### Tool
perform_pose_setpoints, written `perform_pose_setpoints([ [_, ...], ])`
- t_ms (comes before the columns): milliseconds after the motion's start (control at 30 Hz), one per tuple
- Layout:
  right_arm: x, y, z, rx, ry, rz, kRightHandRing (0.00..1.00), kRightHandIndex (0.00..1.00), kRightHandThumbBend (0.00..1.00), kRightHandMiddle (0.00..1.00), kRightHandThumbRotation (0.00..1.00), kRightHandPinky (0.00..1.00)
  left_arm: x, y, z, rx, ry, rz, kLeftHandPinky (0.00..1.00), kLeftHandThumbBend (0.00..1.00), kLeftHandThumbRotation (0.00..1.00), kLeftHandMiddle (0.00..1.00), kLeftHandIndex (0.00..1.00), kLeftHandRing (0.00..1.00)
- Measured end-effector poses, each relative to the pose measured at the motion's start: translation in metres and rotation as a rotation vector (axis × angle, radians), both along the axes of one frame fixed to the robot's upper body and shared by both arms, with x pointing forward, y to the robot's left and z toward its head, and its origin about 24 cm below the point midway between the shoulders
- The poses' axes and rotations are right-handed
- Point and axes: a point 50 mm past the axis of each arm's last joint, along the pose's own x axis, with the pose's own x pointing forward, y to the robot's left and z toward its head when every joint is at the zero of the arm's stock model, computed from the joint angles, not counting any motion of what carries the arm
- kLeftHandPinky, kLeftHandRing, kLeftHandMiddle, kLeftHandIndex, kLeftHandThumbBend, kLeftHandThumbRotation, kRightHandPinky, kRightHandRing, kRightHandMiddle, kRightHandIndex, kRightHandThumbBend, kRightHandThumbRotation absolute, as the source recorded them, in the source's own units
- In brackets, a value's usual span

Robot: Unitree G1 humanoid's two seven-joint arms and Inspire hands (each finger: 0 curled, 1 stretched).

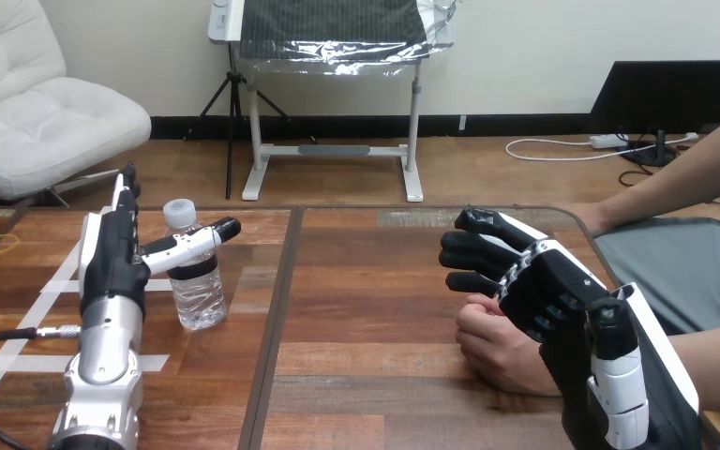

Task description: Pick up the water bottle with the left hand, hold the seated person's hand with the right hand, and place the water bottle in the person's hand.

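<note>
A: Where's the water bottle (197, 291)?
B: Upright on the wooden table (366, 309), out at 9 o'clock, and just at 3 o'clock of the left hand (112, 258). That hand is spread wide, with only its thumb (192, 244) laid across the bottle's front
A: The risk?
B: If it closes off-centre, the bottle could tip toward 3 o'clock. It looks light and slick
A: And the right hand (553, 291)?
B: It lies over the person's hand (492, 342), which sits at its 8 o'clock, touching. I cannot tell whether it grips. If it doesn't, the person's hand may drift, and it looks balled up, leaving no palm for the bottle
</note>
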Motion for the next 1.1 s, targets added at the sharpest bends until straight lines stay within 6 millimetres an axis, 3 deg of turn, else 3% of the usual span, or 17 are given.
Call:
perform_pose_setpoints([
  [1100,0.0005,0.0000,-0.0003,-0.001,0.005,0.001,0.80,0.81,0.75,0.80,1.00,0.77,0.0035,-0.0027,-0.0072,-0.013,0.066,0.010,0.99,1.00,0.19,1.00,1.00,1.00],
])
